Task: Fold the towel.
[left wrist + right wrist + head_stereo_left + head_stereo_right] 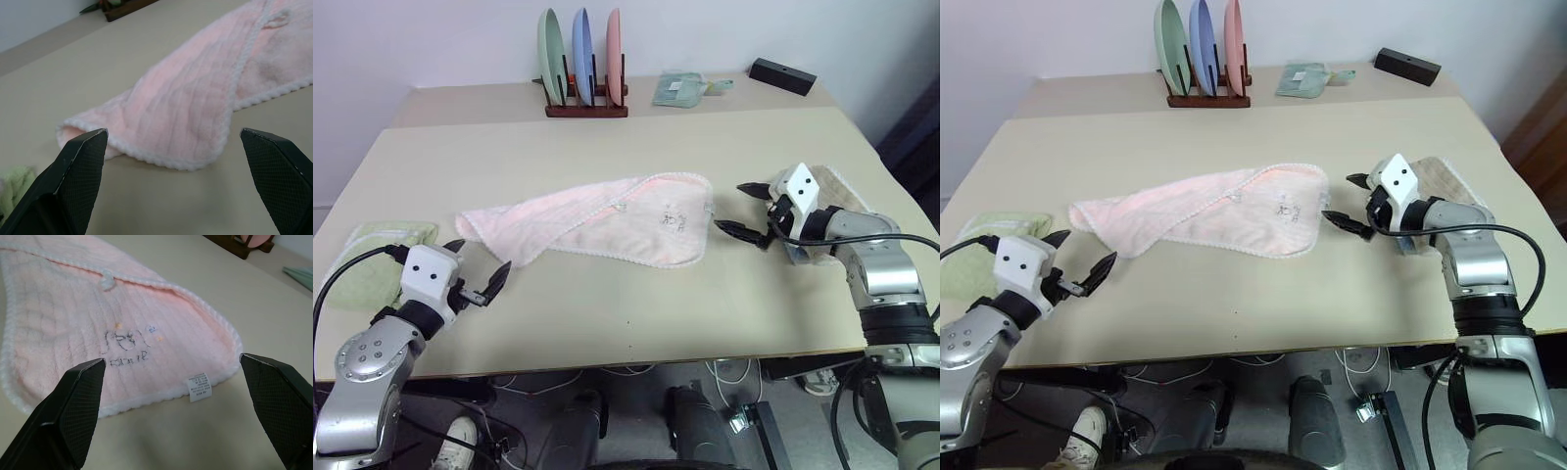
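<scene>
- The towel (607,223) lies rumpled, partly doubled over, mid-frame on the surface (636,313).
- Left end effector (478,268) and right end effector (746,210) gape wide, empty.
- Risk: pinching only one layer, skewing the fold.

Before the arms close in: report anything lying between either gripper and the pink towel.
Nothing visible. Bare table separates the open left gripper and open right gripper from the towel.
</scene>
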`<state>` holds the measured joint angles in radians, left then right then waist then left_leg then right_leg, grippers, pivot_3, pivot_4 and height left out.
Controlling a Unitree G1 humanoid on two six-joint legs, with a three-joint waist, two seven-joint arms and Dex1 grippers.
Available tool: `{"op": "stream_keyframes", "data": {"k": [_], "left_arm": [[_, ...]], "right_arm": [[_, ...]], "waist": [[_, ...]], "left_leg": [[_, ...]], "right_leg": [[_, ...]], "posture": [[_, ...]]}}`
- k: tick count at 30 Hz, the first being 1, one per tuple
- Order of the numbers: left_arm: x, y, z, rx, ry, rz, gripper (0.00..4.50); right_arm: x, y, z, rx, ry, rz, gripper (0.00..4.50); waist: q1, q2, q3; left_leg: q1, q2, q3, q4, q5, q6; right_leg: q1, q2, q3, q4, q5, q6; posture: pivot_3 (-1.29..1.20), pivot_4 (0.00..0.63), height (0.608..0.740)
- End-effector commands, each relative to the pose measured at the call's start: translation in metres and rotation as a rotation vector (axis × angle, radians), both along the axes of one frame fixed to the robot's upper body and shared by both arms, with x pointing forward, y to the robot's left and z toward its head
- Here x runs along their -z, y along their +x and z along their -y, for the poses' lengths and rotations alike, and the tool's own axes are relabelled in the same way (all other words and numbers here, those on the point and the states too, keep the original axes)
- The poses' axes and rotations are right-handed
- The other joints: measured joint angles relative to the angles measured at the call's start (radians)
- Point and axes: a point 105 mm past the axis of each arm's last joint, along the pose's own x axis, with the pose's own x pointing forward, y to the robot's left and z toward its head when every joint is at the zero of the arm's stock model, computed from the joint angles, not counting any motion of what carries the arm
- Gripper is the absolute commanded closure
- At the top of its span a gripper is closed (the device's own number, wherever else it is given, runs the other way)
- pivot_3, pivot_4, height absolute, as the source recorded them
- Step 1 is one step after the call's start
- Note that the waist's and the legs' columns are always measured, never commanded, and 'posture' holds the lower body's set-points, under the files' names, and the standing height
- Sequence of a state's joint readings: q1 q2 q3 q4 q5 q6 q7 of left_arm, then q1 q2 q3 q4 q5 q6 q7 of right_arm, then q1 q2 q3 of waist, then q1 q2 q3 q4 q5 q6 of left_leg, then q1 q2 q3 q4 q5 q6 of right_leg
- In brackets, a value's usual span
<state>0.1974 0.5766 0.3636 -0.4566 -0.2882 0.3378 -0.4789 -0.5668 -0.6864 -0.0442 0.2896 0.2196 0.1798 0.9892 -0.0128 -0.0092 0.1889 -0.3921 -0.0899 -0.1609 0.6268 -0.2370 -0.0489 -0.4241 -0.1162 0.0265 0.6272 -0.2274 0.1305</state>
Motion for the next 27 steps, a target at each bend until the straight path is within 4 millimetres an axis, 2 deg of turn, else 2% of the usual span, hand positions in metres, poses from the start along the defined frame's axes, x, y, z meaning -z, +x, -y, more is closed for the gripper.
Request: {"op": "stream_keyframes", "data": {"k": [1,5,8,13,17,20,27], "left_arm": [[-0.016,-0.004,-0.004,-0.006,0.033,0.052,0.07],[-0.017,-0.007,-0.003,0.004,0.046,0.052,0.07],[-0.018,-0.009,0.002,0.039,0.067,0.037,0.07],[-0.018,-0.009,0.031,0.205,0.163,-0.022,0.07],[-0.006,-0.003,0.024,0.210,0.350,-0.108,0.07],[0.005,0.013,0.013,0.162,0.501,-0.128,0.07],[0.026,0.038,0.015,0.157,0.494,-0.176,0.07]], "right_arm": [[-0.010,-0.001,-0.004,-0.023,0.013,0.036,0.00],[-0.004,-0.001,-0.008,-0.034,0.012,0.020,0.00],[-0.009,0.000,-0.010,-0.040,0.027,0.023,0.00],[0.001,-0.008,-0.009,-0.044,0.042,-0.026,0.00],[0.009,-0.016,-0.013,-0.061,0.066,-0.081,0.00],[0.010,-0.018,-0.022,-0.064,0.084,-0.083,0.00],[0.006,-0.026,-0.040,-0.064,0.120,-0.053,0.00]], "waist": [[0.000,0.000,0.000],[0.000,0.000,0.000],[0.000,0.000,0.000],[0.002,0.000,0.000],[0.001,0.000,0.000],[-0.003,0.001,0.000],[0.002,0.000,0.000]], "left_leg": [[0.000,0.000,0.000,0.000,0.000,0.000],[0.000,0.000,0.000,0.000,0.000,0.000],[0.000,0.000,0.000,0.000,0.000,0.000],[0.000,0.000,0.000,0.000,0.000,0.000],[0.000,0.000,0.000,0.000,0.000,0.000],[0.000,0.000,0.001,-0.001,0.000,0.000],[0.000,0.000,0.000,-0.001,0.000,0.000]], "right_leg": [[0.000,0.000,0.000,0.000,0.000,0.000],[0.000,0.000,0.000,0.000,0.000,0.000],[0.000,0.000,0.000,0.000,0.000,0.000],[0.000,0.000,0.000,0.000,0.000,0.000],[0.000,0.000,0.000,0.000,0.000,0.000],[0.000,0.000,0.000,0.000,0.000,0.000],[0.000,0.000,0.000,0.000,0.000,0.000]], "posture": [[0.00,0.150,0.738],[0.00,0.150,0.738],[0.00,0.150,0.738],[0.00,0.150,0.738],[0.00,0.150,0.738],[0.00,0.150,0.738],[0.00,0.150,0.738]]}}
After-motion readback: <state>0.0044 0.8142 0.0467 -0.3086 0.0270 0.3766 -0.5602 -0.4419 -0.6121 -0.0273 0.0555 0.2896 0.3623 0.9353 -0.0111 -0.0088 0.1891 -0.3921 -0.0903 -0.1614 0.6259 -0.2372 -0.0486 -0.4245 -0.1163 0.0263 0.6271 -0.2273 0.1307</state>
